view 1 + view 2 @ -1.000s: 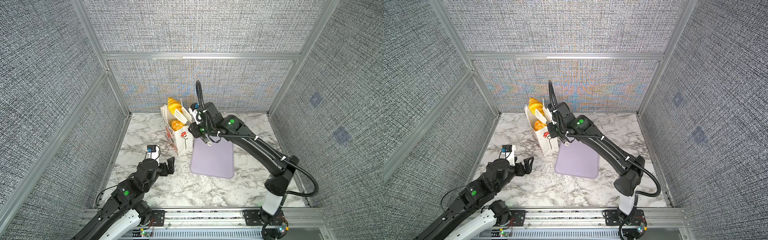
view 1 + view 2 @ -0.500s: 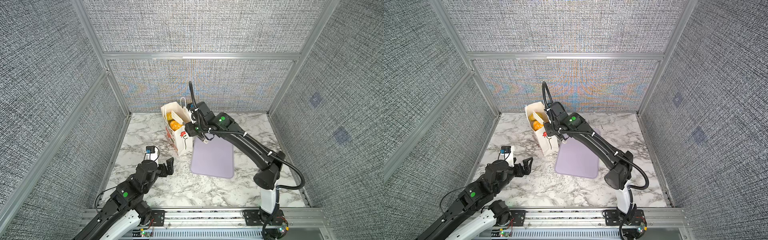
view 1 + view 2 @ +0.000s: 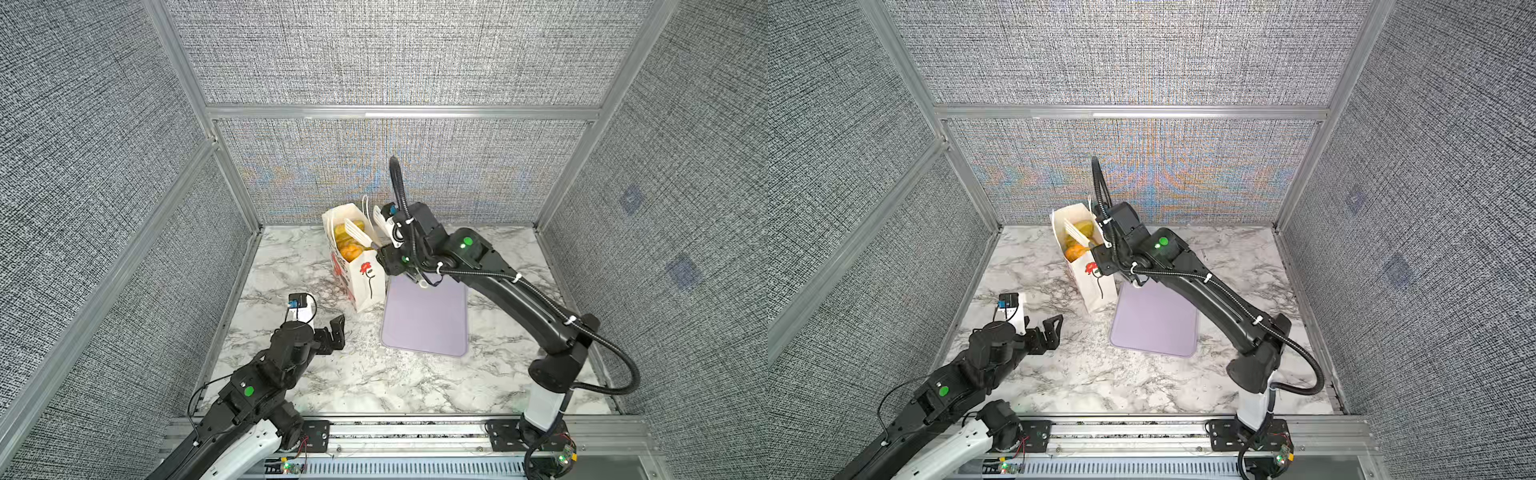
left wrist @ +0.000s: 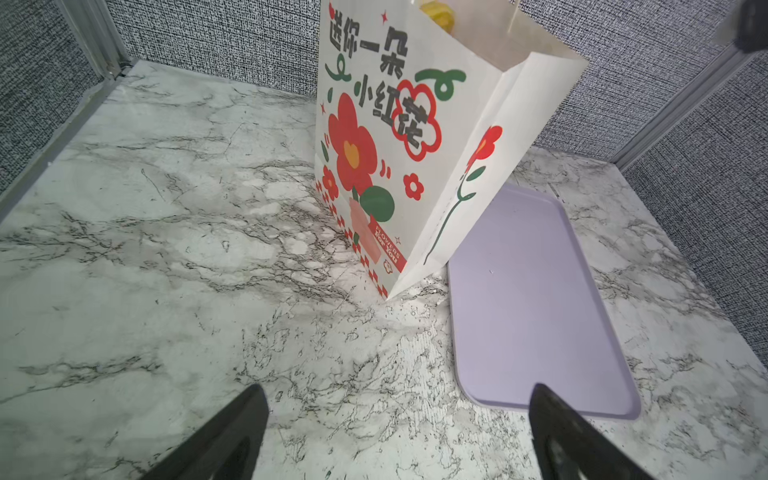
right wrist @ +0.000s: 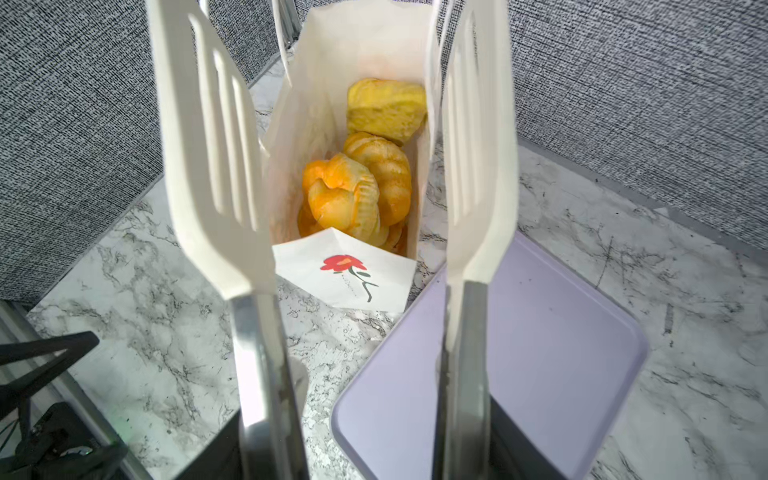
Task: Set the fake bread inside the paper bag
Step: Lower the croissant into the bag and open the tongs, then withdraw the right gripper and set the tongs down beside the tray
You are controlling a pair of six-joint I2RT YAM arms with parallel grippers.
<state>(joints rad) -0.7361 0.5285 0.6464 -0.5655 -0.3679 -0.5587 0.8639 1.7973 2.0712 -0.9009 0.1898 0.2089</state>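
R grip (image 3: 387, 258): I'm clamping the tongs (image 5: 208, 166) by the handles; blades are standing apart, nothing btwn them, over the bag (image 3: 366, 286) mouth.
L grip (image 3: 334, 332): I'm hanging wide open, empty, low over the table (image 3: 291, 257).
Bread (image 5: 357, 195): sitting piled inside the bag.
Risk: when I'm pulling out, a blade could be snagging the string handle (image 3: 365, 205) or the rim, tipping the bag and spilling bread.

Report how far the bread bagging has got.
Done: bread pieces lie inside the bag; none shows on the tray or table. In hand: the right gripper holds tongs, spread with nothing between them, at the bag's mouth. The left gripper stands open, holding nothing. Left: probably only pulling the tongs away.
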